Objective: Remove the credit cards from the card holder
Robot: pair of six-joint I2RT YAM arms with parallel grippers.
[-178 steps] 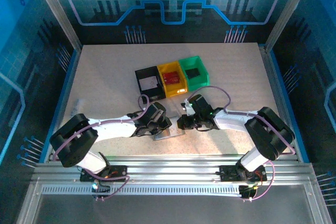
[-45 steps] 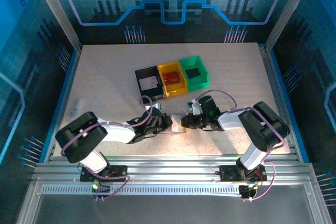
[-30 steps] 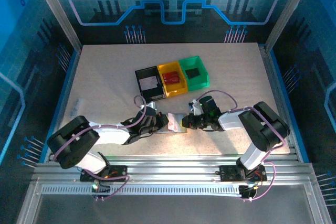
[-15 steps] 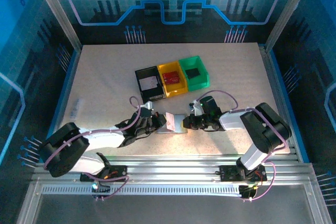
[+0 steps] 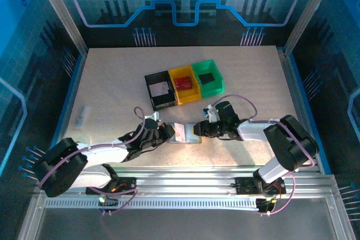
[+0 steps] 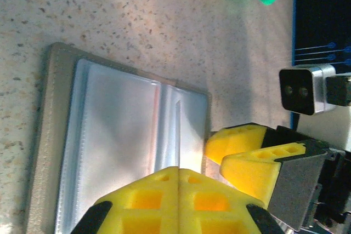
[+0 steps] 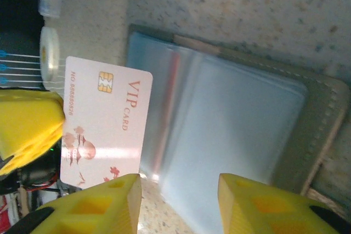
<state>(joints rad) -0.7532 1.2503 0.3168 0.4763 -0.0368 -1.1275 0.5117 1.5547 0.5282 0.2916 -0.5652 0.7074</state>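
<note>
**A:** Where's the flat grey fold-open card holder (image 7: 236, 135)?

**B:** It lies open on the speckled table (image 5: 112, 71), between the two grippers, with its clear sleeves facing up.

**A:** And the left gripper (image 5: 170, 132)?

**B:** Its yellow jaws are pressed together on one edge of a whitish-pink plastic card (image 7: 104, 124) printed "VIP card", with a gold chip. The card sits at the side of the holder nearest the left gripper, and its far edge overlaps the holder's border in the right wrist view. Whether the two touch, I cannot tell.

**A:** The right gripper (image 7: 178, 201)?

**B:** Its jaws are parted with nothing clamped between them, and they hang over the holder's edge.

**A:** Anything in the sleeves?

**B:** There's a thin reddish line by the fold. I cannot tell what it is.
</note>
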